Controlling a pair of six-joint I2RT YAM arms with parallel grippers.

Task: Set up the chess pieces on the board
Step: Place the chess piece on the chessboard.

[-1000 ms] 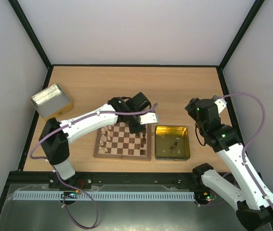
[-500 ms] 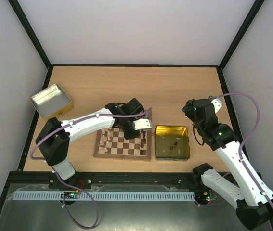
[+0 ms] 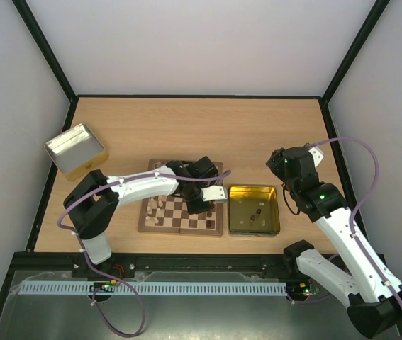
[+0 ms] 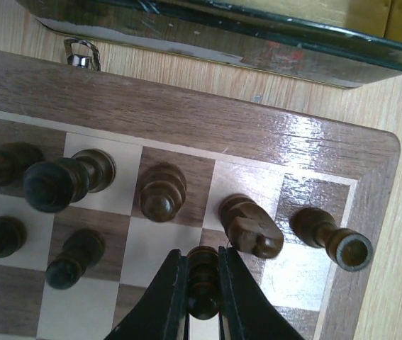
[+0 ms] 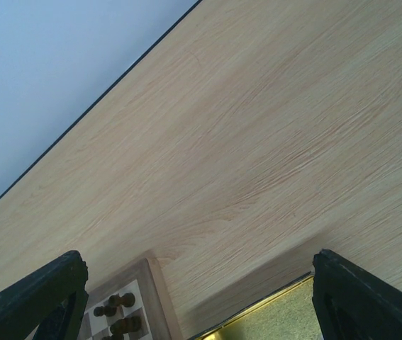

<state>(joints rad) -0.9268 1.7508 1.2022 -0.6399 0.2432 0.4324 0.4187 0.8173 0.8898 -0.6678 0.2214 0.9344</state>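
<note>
Down and inward goes the left arm since a second ago, its wrist now low over the right side of the board (image 3: 179,229), while the right arm has barely shifted. From the left wrist view, the left gripper (image 4: 201,255) is pinched narrow on a dark pawn (image 4: 202,280), the 2 black fingers (image 4: 171,283) pressing its sides, over the second row of squares close to the board's corner; I cannot tell whether its base touches the wood. Just beyond it, along the edge row, stand a dark rook (image 4: 332,237) on the corner square, a dark knight (image 4: 254,228) next to it, then a dark bishop (image 4: 162,195) and a taller dark piece (image 4: 66,183), all seen tilted by the camera angle. 2 more dark pawns (image 4: 73,258) stand in the second row to the left. From above, cream pieces (image 3: 157,205) cluster along the board's left side. The board lies on the wooden table (image 3: 186,127), with a yellow-gold tin (image 3: 254,187) just beside its right edge, a few dark pieces (image 3: 257,212) lying inside. A silver tin (image 3: 76,149) sits well apart at the far left. The right gripper (image 5: 197,269) hangs above the table beyond the gold tin, its jaws spread wide and holding nothing.
</note>
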